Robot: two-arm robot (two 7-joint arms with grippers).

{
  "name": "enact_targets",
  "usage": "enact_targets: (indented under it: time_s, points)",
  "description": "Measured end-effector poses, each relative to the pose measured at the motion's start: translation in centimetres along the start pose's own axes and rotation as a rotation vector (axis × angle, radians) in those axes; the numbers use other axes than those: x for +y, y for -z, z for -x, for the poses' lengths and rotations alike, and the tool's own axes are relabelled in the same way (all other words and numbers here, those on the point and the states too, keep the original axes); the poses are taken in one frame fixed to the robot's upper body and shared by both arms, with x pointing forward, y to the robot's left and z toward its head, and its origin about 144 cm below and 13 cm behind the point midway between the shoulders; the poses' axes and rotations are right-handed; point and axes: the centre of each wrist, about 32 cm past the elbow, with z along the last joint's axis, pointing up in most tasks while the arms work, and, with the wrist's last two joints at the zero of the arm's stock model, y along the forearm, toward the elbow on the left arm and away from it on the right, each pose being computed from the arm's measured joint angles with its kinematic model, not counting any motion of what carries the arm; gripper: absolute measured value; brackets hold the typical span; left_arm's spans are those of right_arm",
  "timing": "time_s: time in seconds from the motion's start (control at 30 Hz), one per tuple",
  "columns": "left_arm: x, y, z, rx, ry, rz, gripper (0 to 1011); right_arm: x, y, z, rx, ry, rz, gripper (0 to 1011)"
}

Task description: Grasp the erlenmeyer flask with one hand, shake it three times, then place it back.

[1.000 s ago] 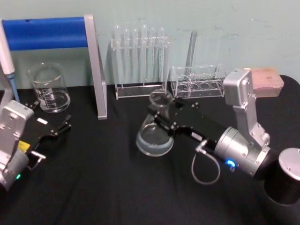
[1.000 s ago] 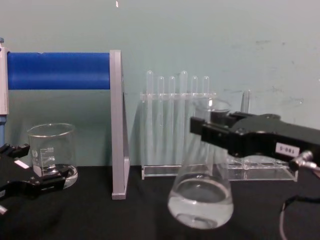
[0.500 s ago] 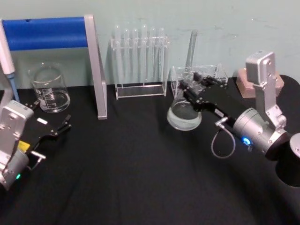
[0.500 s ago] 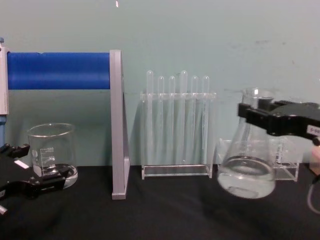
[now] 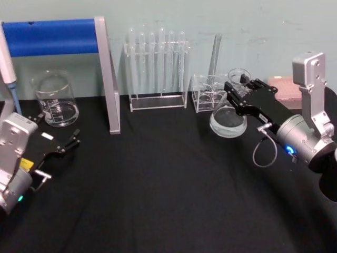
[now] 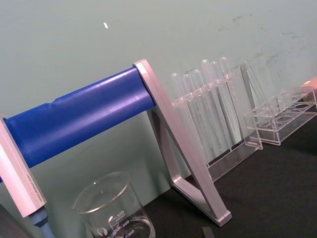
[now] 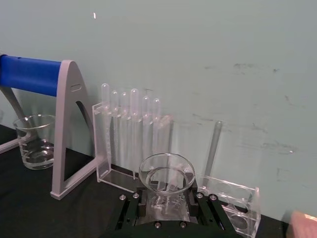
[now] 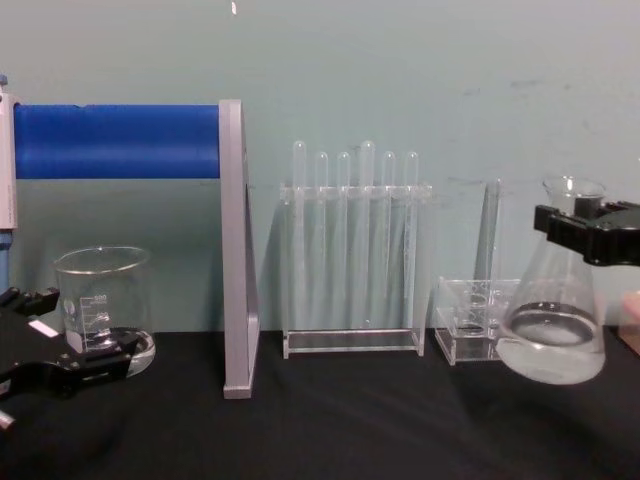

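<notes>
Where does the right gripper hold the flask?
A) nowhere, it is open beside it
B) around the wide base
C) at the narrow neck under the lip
C: the right gripper is shut on the neck of the flask, its wide base bare below.

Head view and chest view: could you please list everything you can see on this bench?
erlenmeyer flask: one, clear with clear liquid, right, gripped at the neck
beaker: one, clear, back left
tall rack: one, clear, back centre
test tubes: six, clear, upright in the tall rack
low rack: one, clear, just behind the flask
tall tube: one, clear, standing in the low rack
stand: one, blue bar on grey frame, back left
block: one, pinkish, back right
table cloth: one, black
left gripper: black, parked front left
right gripper: black, shut on the flask's neck
</notes>
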Motion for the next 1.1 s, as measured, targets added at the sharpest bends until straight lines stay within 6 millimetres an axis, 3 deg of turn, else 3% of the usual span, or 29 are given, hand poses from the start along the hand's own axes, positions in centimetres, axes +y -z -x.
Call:
enact_targets:
  time_s: [0.33,1.1]
  points:
    - [0.0,0.0,0.0,0.000,0.000,0.000,1001,-0.1,0.0,0.6,0.008,-0.027,0.003,449]
    - [0.0,0.0,0.0,0.000,0.000,0.000,1001,-1.2,-0.4,6.3,0.032,-0.332,0.000,449]
